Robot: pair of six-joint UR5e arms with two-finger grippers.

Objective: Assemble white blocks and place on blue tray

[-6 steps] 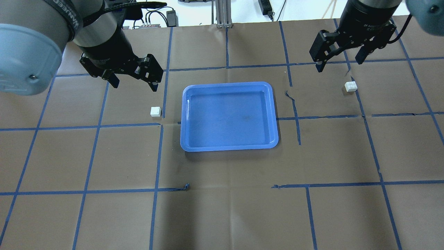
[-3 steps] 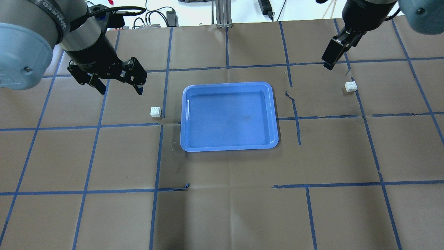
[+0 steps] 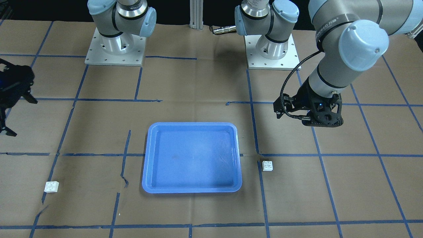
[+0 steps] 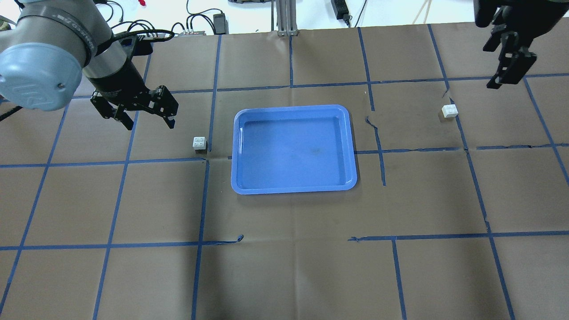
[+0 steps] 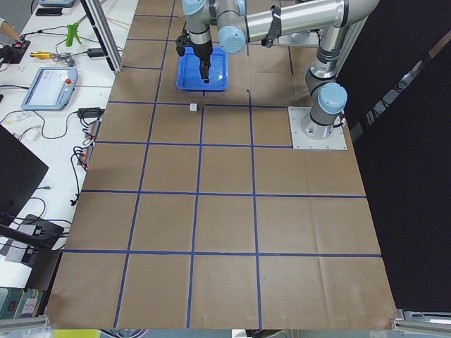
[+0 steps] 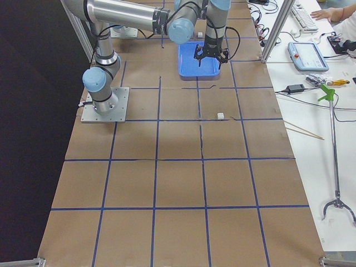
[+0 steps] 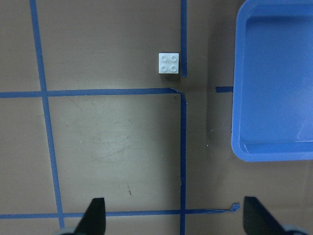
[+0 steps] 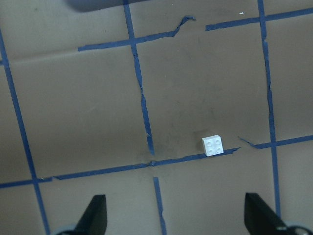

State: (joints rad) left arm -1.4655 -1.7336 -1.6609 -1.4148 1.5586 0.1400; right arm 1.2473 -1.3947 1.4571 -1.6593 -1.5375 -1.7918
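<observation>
The blue tray lies empty at the table's middle. One white block sits just left of it, on the table. The other white block sits far to the tray's right. My left gripper is open and empty, hovering left of and behind the near block. In the left wrist view that block lies ahead of the open fingers, beside the tray's corner. My right gripper is open and empty, high at the back right. The right wrist view shows its block below it.
Brown paper with a blue tape grid covers the table. The two arm bases stand on plates at the robot's side. Cables and a power supply lie beyond the far edge.
My left gripper has moved left, away from the tray, and sits lower. My right gripper has turned and moved right and back, away from its block. Blocks and tray have not moved.
</observation>
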